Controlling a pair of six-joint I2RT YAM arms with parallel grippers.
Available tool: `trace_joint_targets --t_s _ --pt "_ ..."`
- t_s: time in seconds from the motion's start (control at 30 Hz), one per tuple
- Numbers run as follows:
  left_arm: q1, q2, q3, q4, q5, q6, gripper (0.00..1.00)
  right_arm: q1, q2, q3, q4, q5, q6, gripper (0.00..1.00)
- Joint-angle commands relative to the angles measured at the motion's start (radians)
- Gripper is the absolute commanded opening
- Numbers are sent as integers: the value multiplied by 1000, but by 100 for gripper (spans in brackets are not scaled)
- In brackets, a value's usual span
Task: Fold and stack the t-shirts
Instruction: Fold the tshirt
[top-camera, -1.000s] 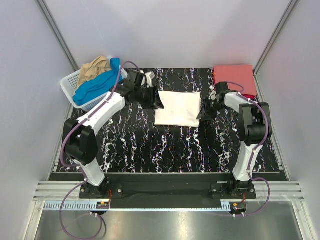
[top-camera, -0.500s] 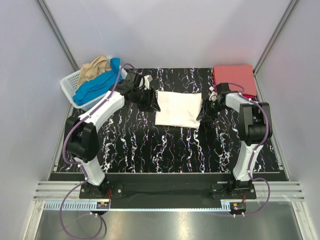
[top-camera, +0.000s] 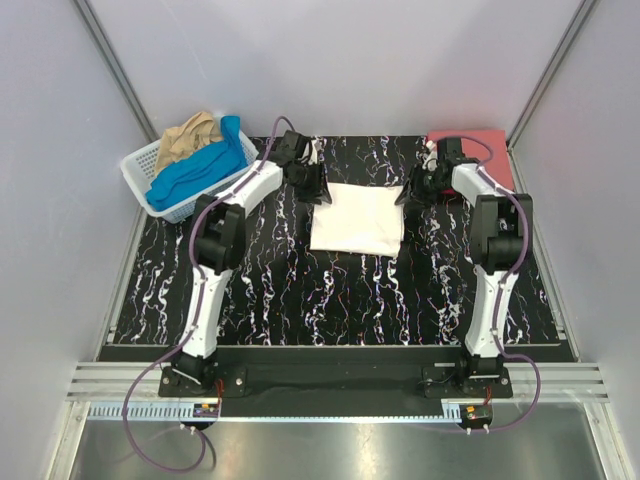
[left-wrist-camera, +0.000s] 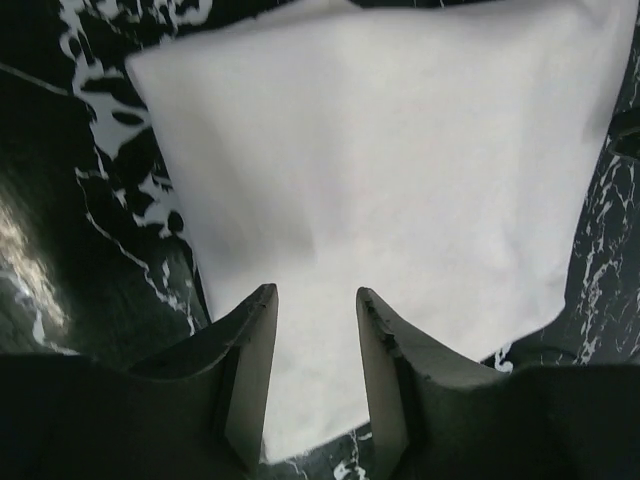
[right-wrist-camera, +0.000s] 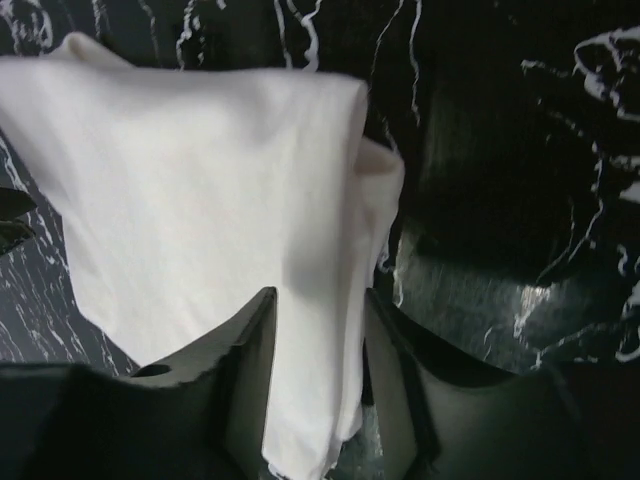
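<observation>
A white t-shirt (top-camera: 357, 218) lies folded flat in the middle of the black marbled table, with only plain white cloth showing. My left gripper (top-camera: 312, 188) is at its far left corner and is open; in the left wrist view (left-wrist-camera: 315, 300) the shirt (left-wrist-camera: 400, 170) fills the gap between the fingers (left-wrist-camera: 252, 355). My right gripper (top-camera: 412, 190) is at the far right corner, also open, and the shirt's folded edge (right-wrist-camera: 330, 250) runs between its fingers (right-wrist-camera: 395, 375). A folded red t-shirt (top-camera: 482, 148) lies at the far right. Blue (top-camera: 195, 170) and tan (top-camera: 190, 135) tees sit in the basket.
A white plastic lattice basket (top-camera: 140, 172) stands at the far left corner of the table. Grey walls with metal posts close in the far side and both sides. Purple cables loop along both arms.
Both grippers have moved away from me, from the shirt's left and right sides to its two far corners. The shirt lies where it was.
</observation>
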Motion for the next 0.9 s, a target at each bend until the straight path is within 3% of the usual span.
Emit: trace_joint_targets --t_s 0.0,0.1,0.2,0.23,0.33,0.43,0.57,0.6,0.67,0.77,0.87 --pt "21 81 143 44 3 25 42 -13 92 95 21 -32 3 44" --pt "24 135 188 88 33 22 41 -24 159 155 24 -57 3 38" --pt "27 154 199 114 34 33 41 -30 205 190 38 -84 7 24" --pt "32 154 196 134 37 34 42 -31 228 201 51 -96 7 15" --pt "47 170 196 172 57 19 42 -30 282 240 76 -141 9 3" --pt "66 180 205 192 83 -4 42 -30 322 293 75 -175 19 0" --pt "78 134 183 191 148 -10 42 -64 294 320 70 -196 59 23" --pt "79 90 173 186 151 -5 43 -65 279 320 72 -202 65 34" --pt "84 2 130 156 140 2 43 -67 228 311 70 -193 70 45" --pt "86 -105 26 128 129 4 44 -67 167 265 72 -186 58 57" --pt "83 -260 -109 116 119 5 45 -65 144 224 70 -186 43 61"
